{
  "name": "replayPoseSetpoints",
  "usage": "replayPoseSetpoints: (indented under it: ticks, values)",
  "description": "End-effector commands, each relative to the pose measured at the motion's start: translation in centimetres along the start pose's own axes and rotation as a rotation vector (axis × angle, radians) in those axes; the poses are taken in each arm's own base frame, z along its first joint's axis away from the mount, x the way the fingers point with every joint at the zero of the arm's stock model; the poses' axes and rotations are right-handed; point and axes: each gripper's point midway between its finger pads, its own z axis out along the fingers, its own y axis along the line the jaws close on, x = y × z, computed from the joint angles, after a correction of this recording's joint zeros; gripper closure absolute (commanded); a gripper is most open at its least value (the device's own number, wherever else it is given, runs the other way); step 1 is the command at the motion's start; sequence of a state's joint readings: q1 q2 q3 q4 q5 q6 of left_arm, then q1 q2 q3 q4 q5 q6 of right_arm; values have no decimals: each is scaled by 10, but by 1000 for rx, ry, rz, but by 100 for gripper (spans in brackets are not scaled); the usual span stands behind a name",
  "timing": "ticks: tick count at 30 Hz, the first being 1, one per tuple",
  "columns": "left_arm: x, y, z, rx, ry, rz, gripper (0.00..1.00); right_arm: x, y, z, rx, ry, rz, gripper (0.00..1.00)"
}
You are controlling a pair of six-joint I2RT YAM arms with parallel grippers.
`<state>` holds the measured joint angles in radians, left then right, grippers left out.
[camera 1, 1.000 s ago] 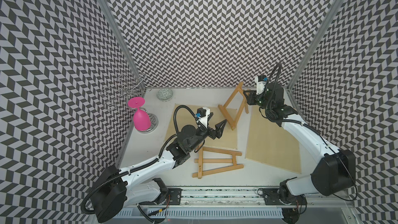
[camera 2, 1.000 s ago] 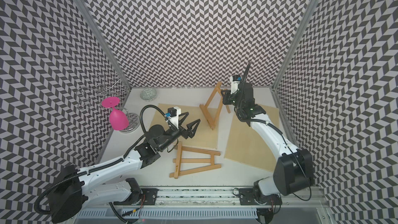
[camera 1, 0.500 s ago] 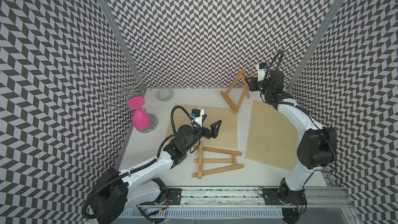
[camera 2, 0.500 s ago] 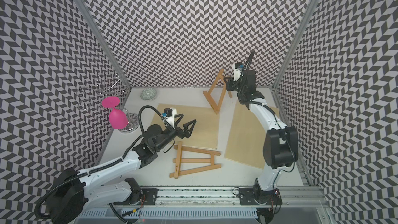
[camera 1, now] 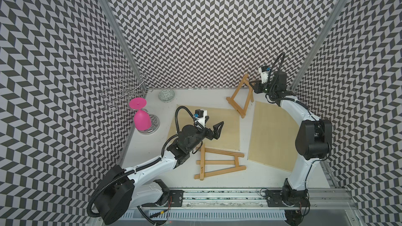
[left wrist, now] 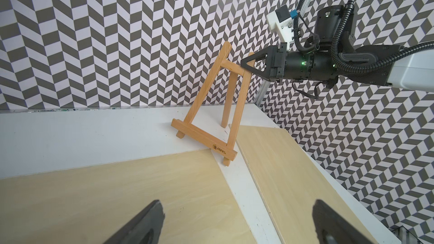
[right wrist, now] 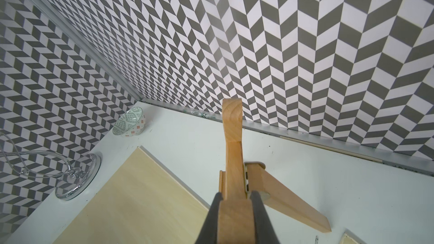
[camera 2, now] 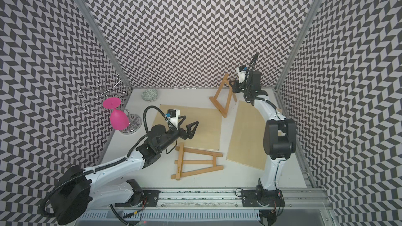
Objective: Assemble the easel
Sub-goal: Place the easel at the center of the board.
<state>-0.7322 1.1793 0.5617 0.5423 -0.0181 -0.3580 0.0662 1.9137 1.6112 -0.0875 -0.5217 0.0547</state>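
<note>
- Evidently the step in hand is standing the small A-shaped wooden easel (camera 1: pixel 236 108) upright: the right gripper (camera 1: pixel 251 83) is clenched on the top of one front leg, close to the top crossbar, as the right wrist view shows.
- Below that gripper, the easel's two front feet and ledge bar sit on the white table (left wrist: pixel 94 132). One foot is in the strip between the two pale plywood sheets, the left sheet (camera 1: pixel 226 131) and the right sheet (camera 1: pixel 272 138).
- Behind the frame, on the far side from the left gripper, the hinged rear leg (left wrist: pixel 226 104) is swung out. Its tip appears to reach the table, though contact cannot be confirmed.
- Meanwhile the left gripper (camera 1: pixel 214 125) is released, with its jaws spread wide and holding nothing. It hovers over the left sheet, facing the standing easel from well apart.
- Just beneath and behind that gripper, toward its arm's base, a second wooden easel (camera 1: pixel 217 162) lies flat and folded, with one end of its ledge bar overlapping the sheet's near edge.
- Judging from this, the first easel looks nearly done. The next move calls for the right jaws to part gently and back straight away, so the frame does not tip or its rear leg fold.
- Afterwards the flat easel probably needs lifting and opening. It offers thin bars lying flush on the table, so a careful low pinch is needed.
</note>
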Motion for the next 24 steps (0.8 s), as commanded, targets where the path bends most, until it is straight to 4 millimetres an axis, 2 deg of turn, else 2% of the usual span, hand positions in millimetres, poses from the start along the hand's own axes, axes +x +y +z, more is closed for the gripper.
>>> replayPoseSetpoints:
  ticks: [1,6,11,15,24]
  values:
    - [-12,-4,2,15,-22,-6,1,-30,7,-7,-49,-76,-79,100]
    - [-14,-3,1,14,-24,-3,1,-14,-5,-2,-44,-27,-81,100]
    - [-13,-3,2,16,-19,-2,1,-8,-19,-7,-42,-25,-76,100]
    - [-11,-2,5,15,-11,-2,1,-1,-29,-2,-14,-9,-83,100]
    - [-7,2,5,4,2,1,1,27,-23,6,-86,29,-64,97]
